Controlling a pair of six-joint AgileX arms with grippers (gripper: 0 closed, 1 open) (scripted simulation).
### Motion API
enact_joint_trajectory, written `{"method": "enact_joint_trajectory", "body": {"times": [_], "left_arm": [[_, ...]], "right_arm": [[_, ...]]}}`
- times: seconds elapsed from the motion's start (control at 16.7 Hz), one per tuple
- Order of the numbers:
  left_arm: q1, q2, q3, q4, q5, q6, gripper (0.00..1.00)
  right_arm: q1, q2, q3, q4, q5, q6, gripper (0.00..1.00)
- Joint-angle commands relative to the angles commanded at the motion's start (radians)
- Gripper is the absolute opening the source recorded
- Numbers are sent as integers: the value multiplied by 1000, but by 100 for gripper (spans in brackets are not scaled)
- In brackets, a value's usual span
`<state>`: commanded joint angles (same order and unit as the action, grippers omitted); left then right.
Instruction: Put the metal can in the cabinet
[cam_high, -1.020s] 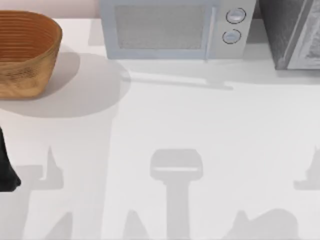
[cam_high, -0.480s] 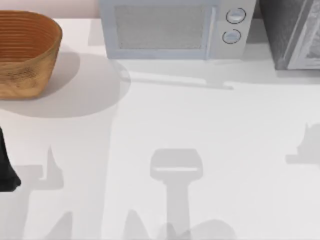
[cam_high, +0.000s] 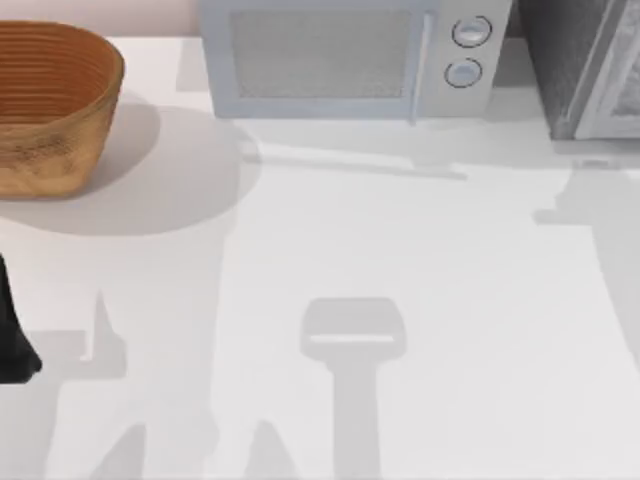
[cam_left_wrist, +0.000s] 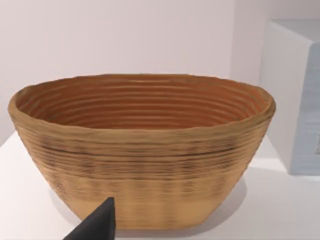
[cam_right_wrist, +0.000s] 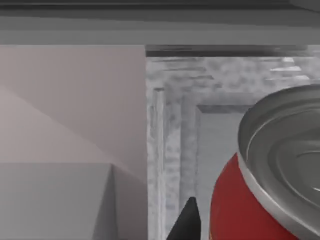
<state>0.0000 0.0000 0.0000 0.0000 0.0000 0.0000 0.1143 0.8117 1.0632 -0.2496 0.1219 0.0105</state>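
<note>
The right gripper's black fingertip sits beside the metal can; I cannot tell whether it pinches it. The can is close up before the cabinet, at the table's one o'clock corner. The left arm is parked at nine o'clock, facing the basket

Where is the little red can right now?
In the right wrist view the red can sits close up beside one of the right gripper's fingers, right in front of the grey cabinet, which stands at the table's far right corner.
</note>
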Motion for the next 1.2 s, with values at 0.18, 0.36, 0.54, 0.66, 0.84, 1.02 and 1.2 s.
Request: {"method": "enact_joint_trajectory", "body": {"times": [0.18, 0.36, 0.54, 0.66, 0.84, 1.02, 1.2], "left_arm": [[0, 0, 0, 0, 0, 0, 100], [0, 0, 0, 0, 0, 0, 100], [0, 0, 0, 0, 0, 0, 100], [0, 0, 0, 0, 0, 0, 100], [0, 0, 0, 0, 0, 0, 100], [0, 0, 0, 0, 0, 0, 100], [0, 0, 0, 0, 0, 0, 100]], "right_arm": [[25, 187, 244, -62, 27, 2, 0], [47, 345, 453, -114, 50, 5, 0], [63, 460, 605, -151, 66, 6, 0], [69, 504, 665, -166, 72, 7, 0], [71, 518, 684, -170, 74, 7, 0], [67, 515, 680, -169, 73, 9, 0], [65, 532, 713, -172, 70, 10, 0]]}}
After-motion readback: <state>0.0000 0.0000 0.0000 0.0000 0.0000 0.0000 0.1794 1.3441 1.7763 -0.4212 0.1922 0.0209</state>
